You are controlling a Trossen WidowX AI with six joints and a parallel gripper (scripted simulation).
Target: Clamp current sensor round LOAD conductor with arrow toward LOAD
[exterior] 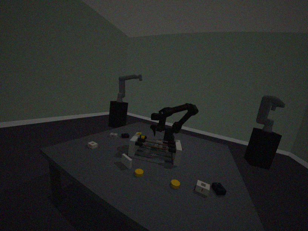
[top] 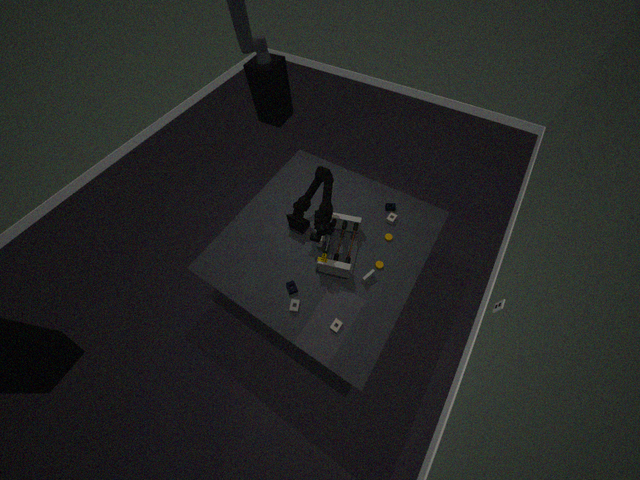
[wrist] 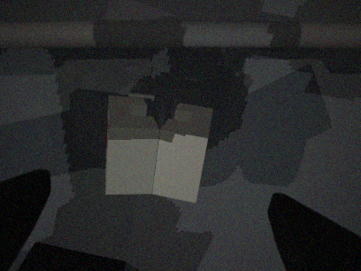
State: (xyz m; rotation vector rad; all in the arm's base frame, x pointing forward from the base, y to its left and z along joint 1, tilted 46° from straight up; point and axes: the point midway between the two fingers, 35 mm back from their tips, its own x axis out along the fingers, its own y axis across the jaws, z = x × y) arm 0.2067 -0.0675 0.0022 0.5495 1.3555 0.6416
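The open split-core sensor [wrist: 133,167] [exterior: 159,142] stands on the table as two pale halves meeting at a seam, its gap facing the nearest conductor. A thin red mark edges its left half; no arrow is readable. My gripper [wrist: 164,192] [top: 324,234] is open and empty above the sensor, with one finger out to each side. The LOAD conductor [wrist: 226,34] crosses the top of the wrist view, with dark shadows across it. The yellow LOAD marker [top: 321,257] [exterior: 139,133] sits on one end block of the white rack [top: 335,266] [exterior: 177,154].
Two other copper conductors run parallel in the rack. Beyond it are a white upright plate [top: 368,274] [exterior: 127,160] and two yellow discs [exterior: 139,172] [exterior: 175,184]. White blocks [top: 294,305] [top: 336,325] [top: 391,218] and dark blocks [top: 291,287] [top: 390,207] lie farther out.
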